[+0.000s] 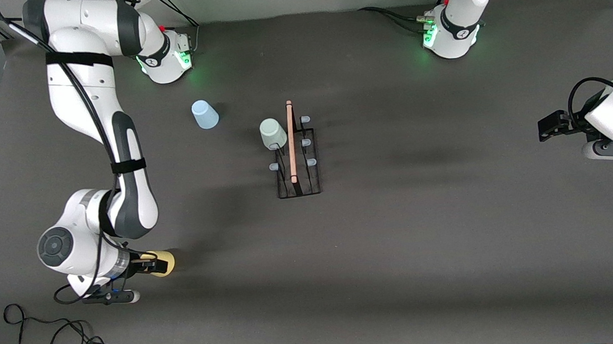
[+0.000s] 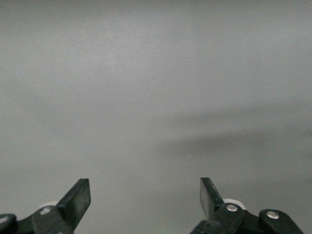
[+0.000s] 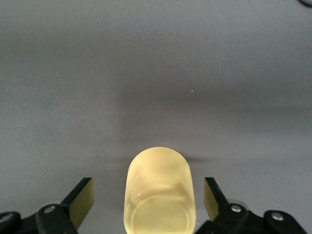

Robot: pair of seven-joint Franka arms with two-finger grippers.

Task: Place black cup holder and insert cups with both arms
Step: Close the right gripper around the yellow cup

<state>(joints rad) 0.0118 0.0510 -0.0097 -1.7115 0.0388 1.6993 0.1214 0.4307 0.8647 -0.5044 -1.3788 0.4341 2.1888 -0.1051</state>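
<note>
- Black wire cup holder (image 1: 296,164) with a rectangular base, a light wooden rod handle (image 1: 291,141) and grey-tipped pegs stands upright on the dark table (image 1: 422,239), about midway between the two arms' ends.
- Its long axis, marked by the rod, runs from the robots' bases toward the front camera.
- Judging by this, the placing step looks done, and one cup is in: a pale green plastic tumbler (image 1: 273,133) sits upside down on a peg on the side toward the right arm's end.
- Two cups appear left. A light blue plastic tumbler (image 1: 204,114) rests on the table, farther from the front camera than the holder, toward the right arm's end.
- A yellow plastic tumbler (image 3: 159,191) lies between the spread fingers of the right gripper (image 3: 146,207), near the table's front edge; the fingers flank it with gaps, so it is not pinched yet.
- Left gripper (image 2: 145,200) waits over bare table at the left arm's end, fingers spread and holding nothing.
</note>
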